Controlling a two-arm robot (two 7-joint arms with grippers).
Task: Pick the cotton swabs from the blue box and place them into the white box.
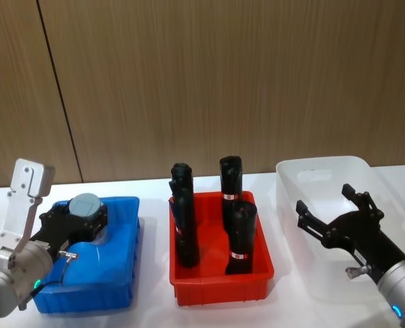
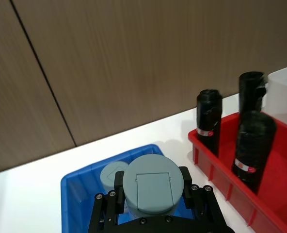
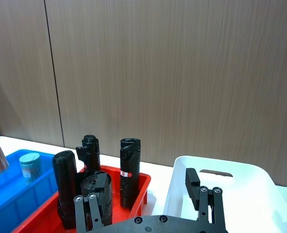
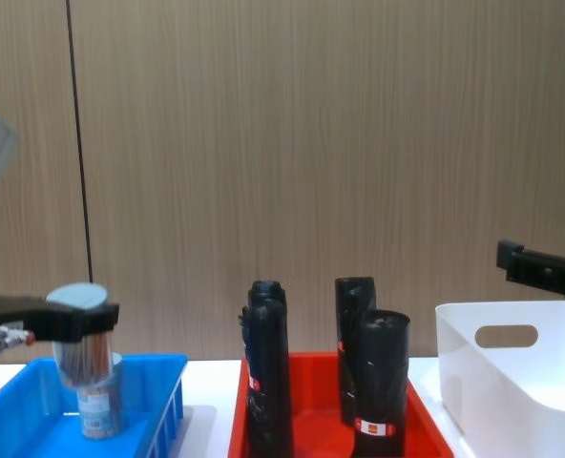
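You see the top and body of the far cotton swabs jar [image 2: 110,174]; the near jar [image 2: 153,191] hides part of it in some views.

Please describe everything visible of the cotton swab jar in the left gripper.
The cotton swab jar is a small clear cylinder, seemingly plastic, with a flat grey-blue round lid and tan sticks inside. It is upright, clamped between the fingers of the left gripper, above the blue box. Nothing else touches it.

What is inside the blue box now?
One swab jar stands in the blue box. The left gripper holds a second jar over it. The gripper covers part of the floor, so more jars there cannot be ruled out.
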